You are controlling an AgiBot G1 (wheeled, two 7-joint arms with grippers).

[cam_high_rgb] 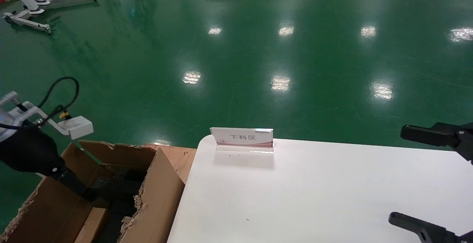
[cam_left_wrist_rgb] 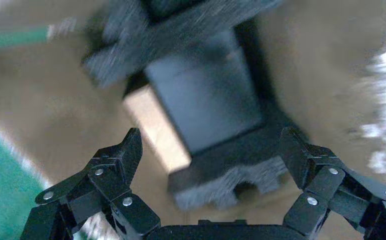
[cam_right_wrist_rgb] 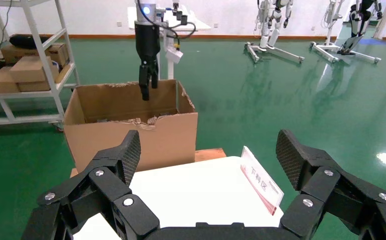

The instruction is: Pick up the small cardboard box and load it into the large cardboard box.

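Left hand (cam_left_wrist_rgb: 208, 150) spread open, empty, inside the large cardboard box (cam_high_rgb: 155, 195) off the table's (cam_high_rgb: 314, 198) left edge. Small cardboard box (cam_left_wrist_rgb: 156, 127) lies within against black foam (cam_left_wrist_rgb: 205, 100) (likely light, stiff; grip across flat faces). Right hand (cam_right_wrist_rgb: 208, 150) open, idle over the table.

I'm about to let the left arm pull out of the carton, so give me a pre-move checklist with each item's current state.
1. Left hand open and empty: ok.
2. Small cardboard box released inside the large cardboard box: ok.
3. Small box lying flat: cannot tell, black foam overlaps it.
4. Left hand free of the torn rim: ok in the right wrist view.
5. Right hand open, parked over the white table: ok.
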